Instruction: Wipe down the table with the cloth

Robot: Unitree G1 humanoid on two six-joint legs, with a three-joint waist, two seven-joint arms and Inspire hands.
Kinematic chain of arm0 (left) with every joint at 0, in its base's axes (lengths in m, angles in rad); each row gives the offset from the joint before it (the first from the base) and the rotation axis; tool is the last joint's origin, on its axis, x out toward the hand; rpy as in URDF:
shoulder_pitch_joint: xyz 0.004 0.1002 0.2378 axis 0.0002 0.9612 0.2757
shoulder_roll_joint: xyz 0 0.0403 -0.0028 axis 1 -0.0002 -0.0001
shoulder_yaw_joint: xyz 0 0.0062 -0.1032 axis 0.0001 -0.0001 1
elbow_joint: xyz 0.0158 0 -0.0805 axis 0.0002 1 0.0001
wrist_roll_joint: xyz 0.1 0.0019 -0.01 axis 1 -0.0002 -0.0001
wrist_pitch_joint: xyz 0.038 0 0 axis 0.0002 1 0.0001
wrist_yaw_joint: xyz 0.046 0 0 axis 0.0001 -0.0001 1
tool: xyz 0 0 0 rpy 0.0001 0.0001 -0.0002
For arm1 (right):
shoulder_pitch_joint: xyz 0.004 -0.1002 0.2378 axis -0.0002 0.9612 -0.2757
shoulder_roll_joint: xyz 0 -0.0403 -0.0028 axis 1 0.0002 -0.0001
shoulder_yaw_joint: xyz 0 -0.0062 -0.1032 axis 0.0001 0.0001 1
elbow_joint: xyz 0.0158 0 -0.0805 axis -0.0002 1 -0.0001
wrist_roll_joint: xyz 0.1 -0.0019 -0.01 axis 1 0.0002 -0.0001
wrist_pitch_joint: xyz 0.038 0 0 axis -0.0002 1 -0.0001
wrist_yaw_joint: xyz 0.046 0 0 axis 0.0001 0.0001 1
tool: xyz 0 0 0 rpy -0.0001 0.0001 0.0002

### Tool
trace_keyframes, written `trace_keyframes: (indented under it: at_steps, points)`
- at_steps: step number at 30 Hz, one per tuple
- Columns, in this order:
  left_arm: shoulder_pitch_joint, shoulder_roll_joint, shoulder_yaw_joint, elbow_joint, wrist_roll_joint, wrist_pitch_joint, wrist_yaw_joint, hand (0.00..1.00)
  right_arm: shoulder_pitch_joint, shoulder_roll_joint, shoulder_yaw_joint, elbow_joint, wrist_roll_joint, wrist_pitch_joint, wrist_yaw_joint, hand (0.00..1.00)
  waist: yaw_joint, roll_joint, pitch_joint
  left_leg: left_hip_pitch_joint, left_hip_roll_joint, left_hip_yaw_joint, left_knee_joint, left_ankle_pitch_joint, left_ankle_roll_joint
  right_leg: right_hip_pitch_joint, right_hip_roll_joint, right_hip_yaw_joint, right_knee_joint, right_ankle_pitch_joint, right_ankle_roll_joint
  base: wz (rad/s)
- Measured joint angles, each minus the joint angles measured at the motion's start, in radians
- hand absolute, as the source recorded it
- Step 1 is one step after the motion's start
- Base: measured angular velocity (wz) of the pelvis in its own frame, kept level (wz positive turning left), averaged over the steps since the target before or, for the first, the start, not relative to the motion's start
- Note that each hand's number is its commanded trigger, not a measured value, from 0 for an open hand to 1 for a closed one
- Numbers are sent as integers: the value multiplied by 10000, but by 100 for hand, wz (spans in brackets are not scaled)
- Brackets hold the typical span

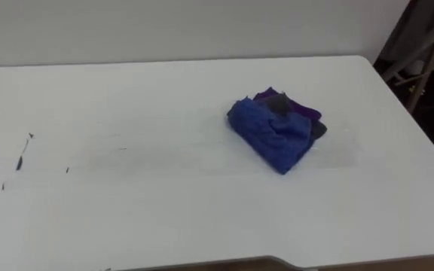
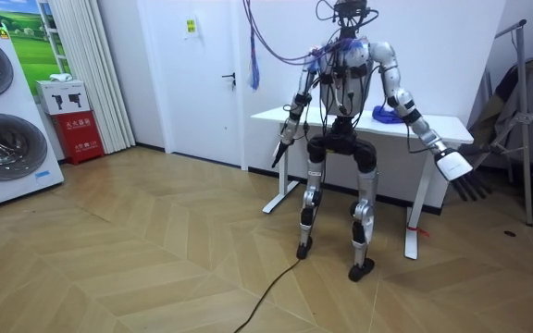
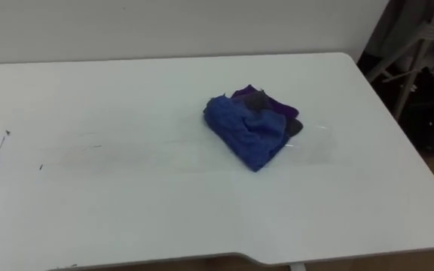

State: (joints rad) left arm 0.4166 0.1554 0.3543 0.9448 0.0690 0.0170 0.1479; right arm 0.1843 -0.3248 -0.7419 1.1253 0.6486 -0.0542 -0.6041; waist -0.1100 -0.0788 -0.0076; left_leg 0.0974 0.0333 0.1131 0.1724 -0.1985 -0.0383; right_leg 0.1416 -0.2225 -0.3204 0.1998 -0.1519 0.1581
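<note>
Right hand (image 2: 452, 166) hangs out from the robot's side at the room view's right, lower than the tabletop and touching nothing; it is spread open. Left hand (image 2: 279, 151) hangs at the room view's left, near the table's other end, also free, and it is open too. The robot stands upright on a wooden floor (image 2: 155, 259) with its back to the room camera, facing a white table (image 1: 164, 233). Seen from the head, the table's near edge runs along 6 o'clock. At 9 o'clock, a few small dark marks (image 1: 19, 161) dot the white surface. A faint smeared band (image 1: 164, 158) runs from them across the middle of the tabletop. At about 2 o'clock from the centre lies a crumpled blue cloth (image 1: 272, 132) with purple and dark grey folds, resting on the table well apart from both hands. Beyond the far edge, at 12 o'clock, is a plain pale wall (image 1: 164, 30).
</note>
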Motion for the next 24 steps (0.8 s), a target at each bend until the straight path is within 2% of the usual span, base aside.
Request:
trace_keyframes:
  at_steps: [4, 8, 10, 12, 13, 15, 18, 21, 24]
  points:
    - [-100, -32, -10, 284, -3, 3, 0, 0, 160, 487, 41, 168, 341, -43, -34, 0, 3, 46, -26, -97, 81, -5, 154, -77, -43, -28, 79, 202, -1, 0, -1, 0]
    - [-101, -264, -102, 337, 51, 56, 12, 0, 367, 1042, 712, 720, -70, -12, 697, 0, 4, 156, -40, -181, 113, -143, 219, -84, -61, 8, 115, 192, -3, -1, -3, 9]
    - [-111, -271, -156, 350, 237, 74, 3, 0, 473, 1325, 1291, 799, -1177, 135, 1184, 0, 105, 178, -37, -182, 114, -199, 235, -84, -63, 34, 126, 184, -1, -2, -2, 7]
    - [-270, -267, -353, 379, 519, 137, 21, 0, 678, 1393, 2879, 805, -3392, 411, 1817, 0, 401, 217, -30, -183, 117, -103, 244, -91, -69, -34, 125, 232, -2, -1, -3, -13]
    - [-299, -255, -461, 412, 516, 186, 41, 0, 657, 1390, 3312, 788, -3981, 474, 1917, 0, 520, 236, -24, -191, 126, -41, 243, -93, -71, -72, 125, 260, -2, 0, -5, -25]
    - [-590, -241, -1034, 662, 589, 284, 197, 0, 361, 1371, 4717, 776, -6178, 657, 2227, 0, 930, 287, -35, -204, 131, 81, 263, -94, -72, -122, 142, 412, -65, 13, -25, -16]
    - [-775, -242, -1564, 767, 603, 284, 191, 0, -305, 1456, 5485, 625, -7774, 704, 2585, 0, 1009, 409, -10, -194, 127, -44, 296, -86, -81, 15, 182, 390, -174, 26, -46, 9]
    - [-992, -255, -1821, 767, 946, 280, 209, 0, -387, 1572, 6325, -1, -8459, 675, 2960, 0, 1348, 484, 3, -195, 128, -97, 291, -78, -88, 69, 207, 330, -301, 27, -47, 4]
    - [-1131, -314, -1834, 722, 1429, 287, 362, 0, -441, 1891, 6749, -104, -8786, 555, 3319, 0, 1451, 451, -3, -277, 125, -278, 341, -78, -87, 129, 212, 144, -305, 27, -47, 18]
